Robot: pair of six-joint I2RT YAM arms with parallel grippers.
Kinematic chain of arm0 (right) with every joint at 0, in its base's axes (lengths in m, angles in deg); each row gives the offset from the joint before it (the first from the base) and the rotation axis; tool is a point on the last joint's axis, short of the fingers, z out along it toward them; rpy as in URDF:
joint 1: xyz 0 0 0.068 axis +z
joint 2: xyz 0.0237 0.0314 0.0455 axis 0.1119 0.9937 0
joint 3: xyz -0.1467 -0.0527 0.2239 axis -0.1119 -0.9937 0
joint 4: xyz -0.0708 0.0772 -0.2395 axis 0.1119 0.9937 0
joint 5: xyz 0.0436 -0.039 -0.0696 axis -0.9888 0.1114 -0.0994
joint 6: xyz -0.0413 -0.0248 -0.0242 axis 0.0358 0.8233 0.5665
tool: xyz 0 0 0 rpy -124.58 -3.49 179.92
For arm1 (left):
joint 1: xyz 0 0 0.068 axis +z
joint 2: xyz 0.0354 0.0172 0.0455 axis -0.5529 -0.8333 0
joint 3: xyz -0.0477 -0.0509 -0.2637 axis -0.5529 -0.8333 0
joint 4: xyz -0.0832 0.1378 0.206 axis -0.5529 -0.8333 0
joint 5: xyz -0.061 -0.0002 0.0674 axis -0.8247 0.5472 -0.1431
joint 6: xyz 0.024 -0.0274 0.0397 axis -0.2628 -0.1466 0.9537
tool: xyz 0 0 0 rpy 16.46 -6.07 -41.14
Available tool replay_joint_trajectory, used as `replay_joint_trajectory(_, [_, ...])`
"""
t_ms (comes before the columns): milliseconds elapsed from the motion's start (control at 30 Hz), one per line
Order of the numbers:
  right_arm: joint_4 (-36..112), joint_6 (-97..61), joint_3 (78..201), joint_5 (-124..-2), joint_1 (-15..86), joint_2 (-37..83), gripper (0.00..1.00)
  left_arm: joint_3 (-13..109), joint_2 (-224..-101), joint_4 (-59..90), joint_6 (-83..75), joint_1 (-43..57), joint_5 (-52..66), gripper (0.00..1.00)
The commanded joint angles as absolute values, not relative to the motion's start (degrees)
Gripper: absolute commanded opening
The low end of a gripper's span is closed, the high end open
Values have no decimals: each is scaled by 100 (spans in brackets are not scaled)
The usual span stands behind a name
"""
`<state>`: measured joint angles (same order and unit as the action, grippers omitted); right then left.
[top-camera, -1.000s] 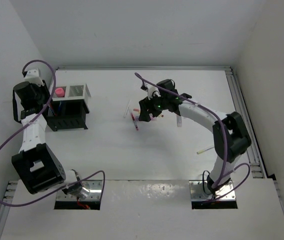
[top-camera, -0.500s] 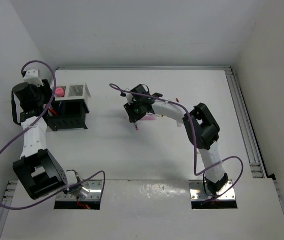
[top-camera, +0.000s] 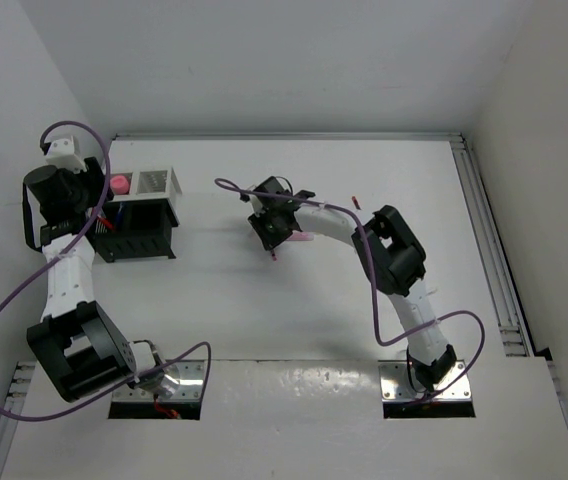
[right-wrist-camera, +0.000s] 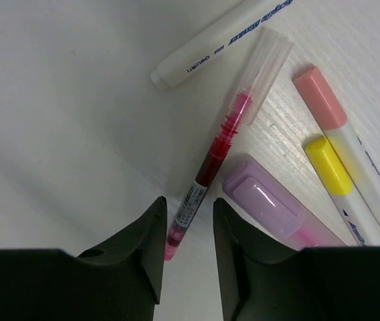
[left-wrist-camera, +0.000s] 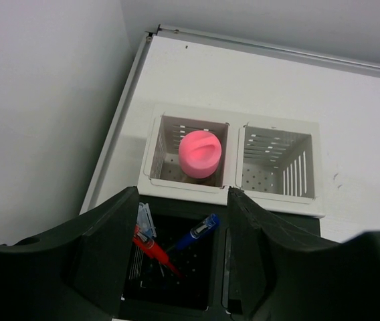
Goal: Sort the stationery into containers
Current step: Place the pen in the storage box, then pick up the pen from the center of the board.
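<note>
My right gripper (right-wrist-camera: 188,214) is open, low over the table, its jaws on either side of the lower end of a red pen (right-wrist-camera: 213,160) lying flat. Beside the pen lie a white pen (right-wrist-camera: 220,41), a purple-capped highlighter (right-wrist-camera: 270,207), a pink-capped marker (right-wrist-camera: 330,114) and a yellow-capped marker (right-wrist-camera: 337,177). My left gripper (left-wrist-camera: 183,197) is open and empty above the black organizer (left-wrist-camera: 218,267), which holds a red pen (left-wrist-camera: 151,249) and a blue pen (left-wrist-camera: 197,232). The adjoining white bin (left-wrist-camera: 280,200) holds a pink piece (left-wrist-camera: 202,152) in its left cell.
In the top view the organizer (top-camera: 144,240) and white bin (top-camera: 156,182) stand at the far left by the wall. The right gripper (top-camera: 272,232) is at the table's middle. A small red piece (top-camera: 356,202) lies right of it.
My right gripper has moved left and down over the pen cluster, and its arm has folded in behind it. The left arm has hardly moved.
</note>
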<state>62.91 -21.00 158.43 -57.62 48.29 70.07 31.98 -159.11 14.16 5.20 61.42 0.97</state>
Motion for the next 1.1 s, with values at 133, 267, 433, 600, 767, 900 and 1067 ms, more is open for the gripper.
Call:
replay_joint_trajectory(133, [6154,-1970,15587,-5776,4861,7023,26,3304,-15638,1765,369,6169,-233,63])
replay_joint_trajectory(267, [6303,-2049,15482,-5846,4905,7059,18,3383,-15603,1695,447,6178,-329,63])
replay_joint_trajectory(433, [6128,-2005,14972,-5785,4993,6778,0,3374,-15393,1703,570,6186,-417,64])
replay_joint_trajectory(600, [6013,-2110,14488,-5916,5046,5944,0,3321,-15225,1861,466,6230,-1067,66])
replay_joint_trajectory(767, [5822,-2286,13971,-6196,5029,5162,0,3286,-15102,1914,220,6266,-2040,69])
replay_joint_trajectory(900, [5171,-2242,13451,-6600,4976,4135,0,3269,-15207,2186,-489,6213,-3419,79])
replay_joint_trajectory(1067, [5478,-2128,13952,-7285,4661,3703,0,3085,-15296,2817,-1983,5722,-4389,81])
